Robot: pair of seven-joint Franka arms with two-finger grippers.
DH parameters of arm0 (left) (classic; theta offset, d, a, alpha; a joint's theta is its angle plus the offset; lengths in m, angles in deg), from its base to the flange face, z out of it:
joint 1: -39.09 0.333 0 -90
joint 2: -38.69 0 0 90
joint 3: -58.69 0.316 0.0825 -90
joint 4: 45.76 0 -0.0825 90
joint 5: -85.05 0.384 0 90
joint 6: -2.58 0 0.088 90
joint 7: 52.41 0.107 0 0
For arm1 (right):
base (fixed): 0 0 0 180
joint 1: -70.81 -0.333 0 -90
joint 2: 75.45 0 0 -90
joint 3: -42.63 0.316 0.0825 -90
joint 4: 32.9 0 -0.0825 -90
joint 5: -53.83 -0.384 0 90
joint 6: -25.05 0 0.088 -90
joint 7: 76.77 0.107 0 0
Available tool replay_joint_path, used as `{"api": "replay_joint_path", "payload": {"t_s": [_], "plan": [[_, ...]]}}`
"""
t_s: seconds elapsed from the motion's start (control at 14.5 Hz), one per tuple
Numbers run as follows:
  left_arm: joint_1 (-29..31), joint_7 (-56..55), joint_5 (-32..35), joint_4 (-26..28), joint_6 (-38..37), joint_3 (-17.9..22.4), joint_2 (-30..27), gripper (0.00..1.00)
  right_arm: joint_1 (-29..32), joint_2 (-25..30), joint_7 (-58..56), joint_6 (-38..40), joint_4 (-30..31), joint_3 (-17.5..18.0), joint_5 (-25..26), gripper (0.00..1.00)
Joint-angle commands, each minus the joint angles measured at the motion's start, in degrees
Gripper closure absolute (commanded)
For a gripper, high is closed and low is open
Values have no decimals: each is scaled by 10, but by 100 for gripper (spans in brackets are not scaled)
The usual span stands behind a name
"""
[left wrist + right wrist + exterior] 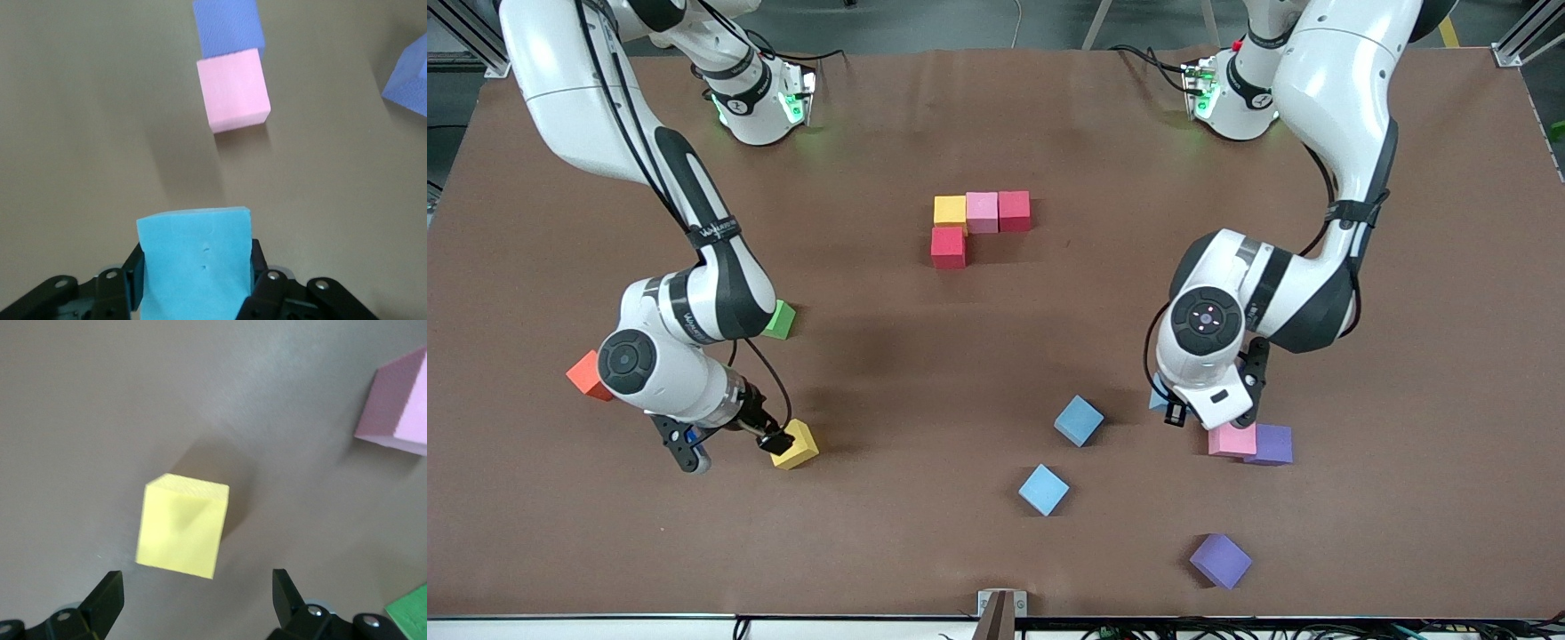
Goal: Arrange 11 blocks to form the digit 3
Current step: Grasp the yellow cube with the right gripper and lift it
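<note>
Brown matte table (996,116) fills every view, read here as a clock face from the front camera with twelve toward my bases. My left gripper (197,267) is clenched on a light blue cube (195,260), pads pressed flat on two opposing faces, and hangs at about four o'clock. My right gripper (195,585) is released, jaws spread wide, hovering at about eight o'clock just beside a yellow cube (181,525) that it does not touch. I judge these foam cubes light, soft enough to dent and matte enough not to slip. The best hold is square across two parallel faces at mid-height, with a gentle squeeze, since a corner grip would twist them. Each is a small plain cube, sharp-edged and evenly coloured. Just beside my left gripper a pink cube (1232,439) touches a purple cube (1272,444). Two more light blue cubes (1079,420) lie toward five and six o'clock, and a second purple cube (1220,560) is near the edge at five. A green cube (780,320) sits at nine, half hidden by my right arm, with the unwanted orange cube (590,375) farther out. The started figure (982,212) lies near twelve: yellow, pink and red in a touching row, with a second red under the yellow.
</note>
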Motion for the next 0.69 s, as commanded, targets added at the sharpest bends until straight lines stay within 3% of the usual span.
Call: {"api": "replay_joint_path", "payload": {"t_s": [0.0, 0.62], "plan": [[-16, -43, 8, -3, -14, 2, -6, 77, 3, -42, 14, 8, -57, 0, 0, 2], [-19, -75, 8, -5, -14, 2, -6, 77, 3, -95, 13, 5, -107, -8, -2, 3]]}}
